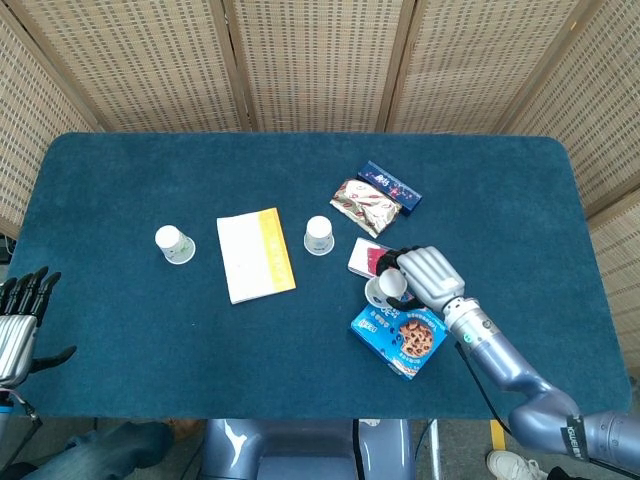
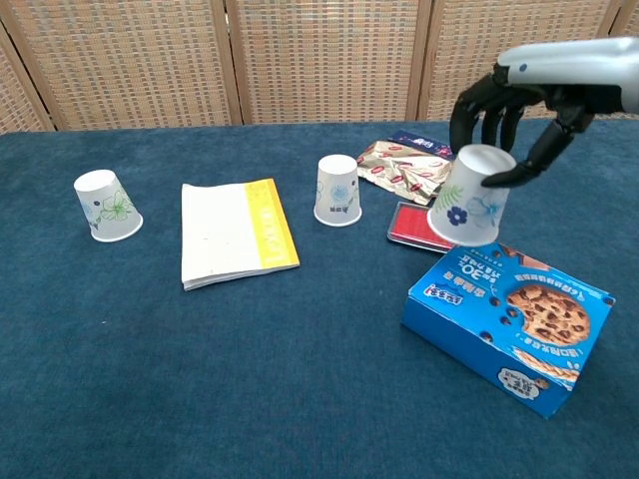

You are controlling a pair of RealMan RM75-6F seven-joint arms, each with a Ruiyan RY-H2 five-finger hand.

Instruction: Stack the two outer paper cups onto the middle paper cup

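Three upside-down paper cups with blue flower prints. The left cup (image 1: 173, 244) (image 2: 107, 207) stands on the cloth. The middle cup (image 1: 318, 236) (image 2: 338, 190) stands right of a booklet. My right hand (image 1: 422, 275) (image 2: 507, 95) grips the third cup (image 1: 385, 289) (image 2: 469, 197) from above by its upturned bottom and holds it tilted in the air over the red packet, just left of the cookie box. My left hand (image 1: 20, 320) hangs off the table's left edge, fingers spread, holding nothing.
A blue cookie box (image 1: 400, 340) (image 2: 509, 329) lies front right. A red packet (image 2: 424, 224), a foil snack bag (image 1: 365, 206) (image 2: 407, 168) and a dark blue box (image 1: 390, 186) lie behind it. A white-and-yellow booklet (image 1: 255, 254) (image 2: 236, 232) lies between the left and middle cups.
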